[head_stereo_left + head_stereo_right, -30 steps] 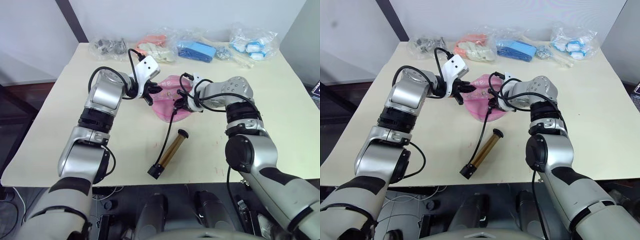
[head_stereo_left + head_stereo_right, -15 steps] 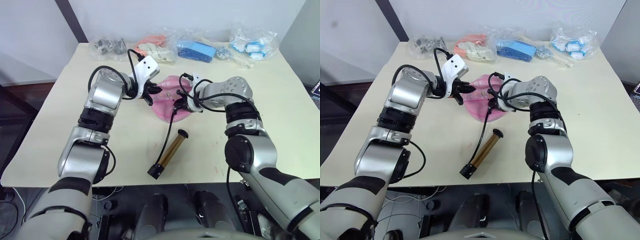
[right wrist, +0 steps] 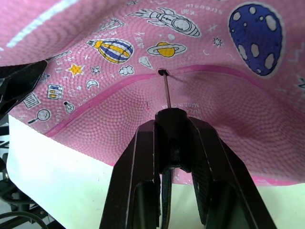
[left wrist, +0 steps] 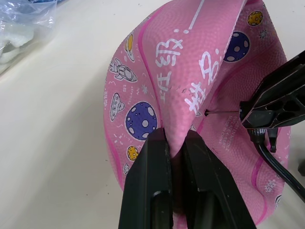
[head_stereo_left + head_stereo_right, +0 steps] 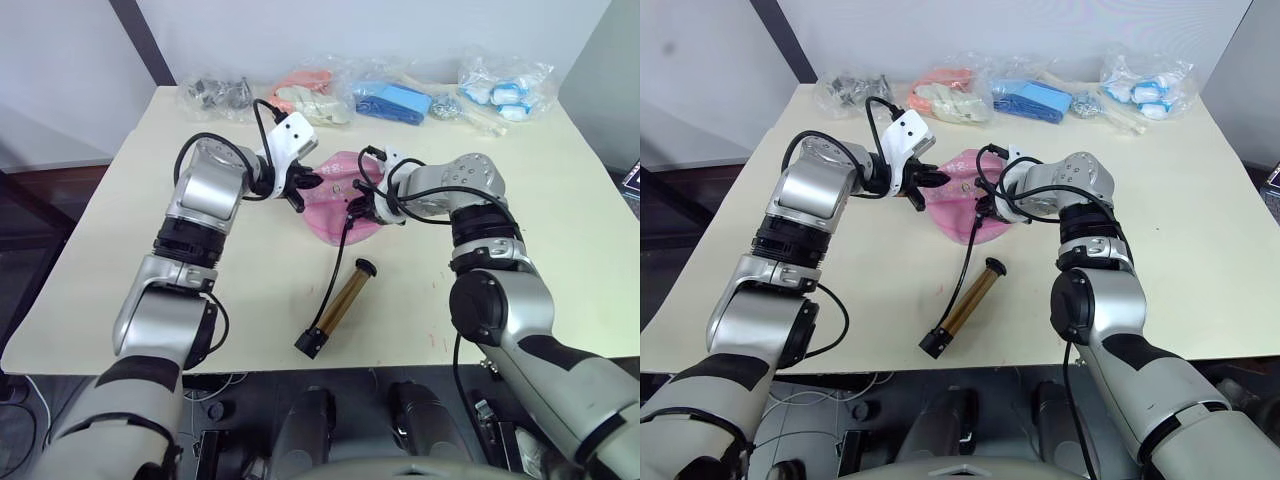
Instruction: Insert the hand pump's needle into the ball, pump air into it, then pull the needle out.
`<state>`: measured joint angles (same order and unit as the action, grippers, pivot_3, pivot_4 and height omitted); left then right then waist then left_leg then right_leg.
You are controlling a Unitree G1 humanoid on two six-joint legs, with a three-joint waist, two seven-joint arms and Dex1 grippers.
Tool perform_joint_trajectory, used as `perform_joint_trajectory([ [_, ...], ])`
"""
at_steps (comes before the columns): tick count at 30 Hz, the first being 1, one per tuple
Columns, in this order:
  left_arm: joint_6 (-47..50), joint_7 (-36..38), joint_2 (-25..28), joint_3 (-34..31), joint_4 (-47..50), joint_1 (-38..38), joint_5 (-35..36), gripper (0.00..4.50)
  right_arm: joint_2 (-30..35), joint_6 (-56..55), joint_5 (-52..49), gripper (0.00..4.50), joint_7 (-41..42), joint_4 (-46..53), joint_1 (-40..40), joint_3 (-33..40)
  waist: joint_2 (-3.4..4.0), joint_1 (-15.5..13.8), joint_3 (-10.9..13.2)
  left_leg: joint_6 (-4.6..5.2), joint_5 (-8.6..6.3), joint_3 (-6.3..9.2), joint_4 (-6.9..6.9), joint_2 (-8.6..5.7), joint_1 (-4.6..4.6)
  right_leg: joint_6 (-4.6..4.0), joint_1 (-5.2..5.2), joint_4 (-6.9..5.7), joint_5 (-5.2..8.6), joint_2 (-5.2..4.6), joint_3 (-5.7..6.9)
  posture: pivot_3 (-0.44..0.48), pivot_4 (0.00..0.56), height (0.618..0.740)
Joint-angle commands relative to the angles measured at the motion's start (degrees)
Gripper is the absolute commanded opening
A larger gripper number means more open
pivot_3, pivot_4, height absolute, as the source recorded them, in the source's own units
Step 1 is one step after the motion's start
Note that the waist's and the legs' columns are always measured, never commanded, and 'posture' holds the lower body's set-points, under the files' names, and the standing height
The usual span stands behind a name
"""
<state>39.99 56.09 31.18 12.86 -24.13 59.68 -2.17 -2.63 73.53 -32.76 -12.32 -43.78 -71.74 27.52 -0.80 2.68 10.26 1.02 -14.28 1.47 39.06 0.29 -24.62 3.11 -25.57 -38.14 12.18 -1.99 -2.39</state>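
The pink ball [image 5: 335, 195] lies limp and deflated in the middle of the table, printed with planets and rockets [image 4: 190, 86]. My left gripper [image 5: 305, 185] is shut on a fold of its left edge, fingers [image 4: 152, 191] pinching the rubber. My right gripper [image 5: 362, 210] is shut on the needle's black fitting [image 3: 170, 119]. The thin needle [image 3: 165, 90] has its tip at the ball's valve [image 3: 162, 72]. A black hose [image 5: 338, 255] runs down to the gold hand pump [image 5: 340, 305], which lies on the table toward the front.
Several clear plastic bags line the far edge of the table [image 5: 560, 200]: dark parts [image 5: 215, 95], orange-pink items [image 5: 310, 90], blue items [image 5: 395, 100] and white-blue items [image 5: 505, 90]. Bare table surface lies to the left and right of the pump.
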Motion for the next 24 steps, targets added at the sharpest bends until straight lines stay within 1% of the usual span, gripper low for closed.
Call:
perform_joint_trajectory([
  [1, 1.6, 1.7, 0.1, 1.2, 1.1, -1.4, 0.8, 0.03, 0.4, -1.2, -0.3, 0.31, 0.2, 1.4, -2.1, 0.7, 0.00, 0.0, 0.0, 0.00, 0.00, 0.01, 0.00, 0.00, 0.00, 0.00, 0.00, 0.00, 0.00, 0.00, 0.00, 0.000, 0.150, 0.740],
  [13, 5.7, 1.7, -0.2, 1.1, 0.8, -1.1, 1.6, 0.03, 0.3, -1.7, -0.6, 0.31, -0.1, 0.3, -2.4, 1.8, 0.00, 0.1, 0.0, 0.00, 0.00, 0.00, 0.00, 0.00, 0.01, 0.00, 0.00, 0.00, 0.00, 0.00, -0.01, 0.000, 0.150, 0.740],
  [24, 7.2, 1.7, -0.4, 1.5, 1.4, -1.8, 1.9, 0.03, -0.4, -6.1, -0.8, 0.31, 1.2, -3.7, -3.8, 2.6, 0.00, 0.8, 0.0, 0.00, 0.00, 0.03, 0.00, 0.00, 0.05, 0.00, 0.01, -0.03, 0.00, 0.00, -0.04, 0.000, 0.150, 0.740],
])
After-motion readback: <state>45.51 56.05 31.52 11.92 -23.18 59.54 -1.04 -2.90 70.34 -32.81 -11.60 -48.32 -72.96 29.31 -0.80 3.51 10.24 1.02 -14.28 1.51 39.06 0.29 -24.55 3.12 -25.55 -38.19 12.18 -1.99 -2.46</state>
